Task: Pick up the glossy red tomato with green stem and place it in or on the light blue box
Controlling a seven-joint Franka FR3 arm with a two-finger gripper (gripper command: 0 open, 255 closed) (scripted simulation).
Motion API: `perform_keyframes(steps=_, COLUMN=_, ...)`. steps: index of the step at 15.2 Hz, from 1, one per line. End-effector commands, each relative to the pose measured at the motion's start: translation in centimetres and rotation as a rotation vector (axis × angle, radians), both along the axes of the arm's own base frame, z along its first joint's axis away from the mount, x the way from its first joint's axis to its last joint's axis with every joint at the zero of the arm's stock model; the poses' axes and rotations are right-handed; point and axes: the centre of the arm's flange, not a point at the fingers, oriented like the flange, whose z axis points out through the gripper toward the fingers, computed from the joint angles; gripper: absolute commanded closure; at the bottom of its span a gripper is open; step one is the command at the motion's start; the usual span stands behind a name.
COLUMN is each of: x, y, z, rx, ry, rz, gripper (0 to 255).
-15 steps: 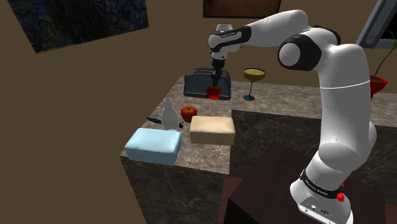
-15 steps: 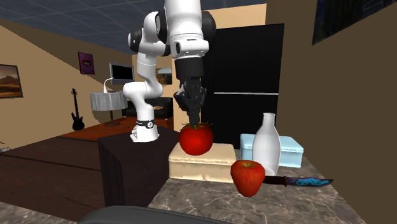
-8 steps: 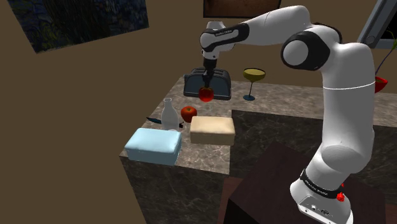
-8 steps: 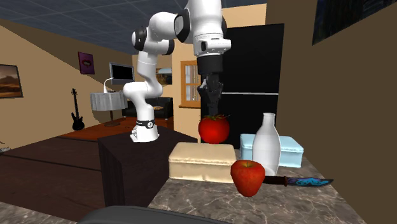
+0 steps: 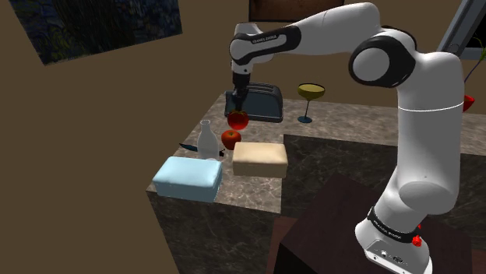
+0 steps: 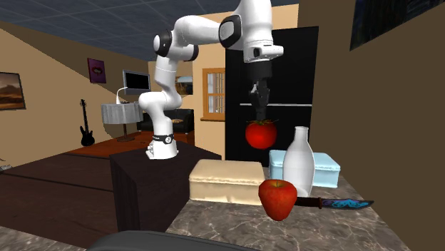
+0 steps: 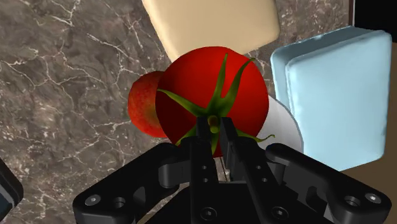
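The glossy red tomato [image 5: 238,120] [image 6: 260,133] [image 7: 213,92] hangs in the air by its green stem, pinched between the fingers of my black gripper [image 5: 237,103] [image 6: 260,114] [image 7: 215,130]. It floats above the marble counter, over a red apple [image 5: 230,139] [image 6: 277,197] [image 7: 141,105] and beside a white bottle [image 5: 206,141] [image 6: 299,162]. The light blue box [image 5: 188,177] [image 6: 327,170] [image 7: 337,95] lies shut at the counter's corner, past the bottle from the tomato.
A cream box [image 5: 260,158] [image 6: 225,180] [image 7: 213,25] lies beside the blue one. A blue-bladed knife [image 6: 335,204] rests by the apple. At the back of the counter [image 5: 350,128] stand a dark toaster [image 5: 257,101] and a yellow cocktail glass [image 5: 310,100].
The gripper has carried the tomato toward the shoulder view's left, away from the toaster and over the apple. In the second exterior view it moved right and rose.
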Motion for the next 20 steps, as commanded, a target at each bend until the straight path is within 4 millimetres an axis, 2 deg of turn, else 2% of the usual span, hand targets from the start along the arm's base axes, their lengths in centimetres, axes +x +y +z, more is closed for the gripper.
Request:
perform_keyframes(steps=1, x=0.2, y=2.7, z=0.2, rx=0.0, ry=-0.001, rz=-0.001, gripper=255)
perform_keyframes(steps=20, x=1.4, y=27.5, z=3.4, rx=0.0, ry=-0.001, rz=-0.001, gripper=255)
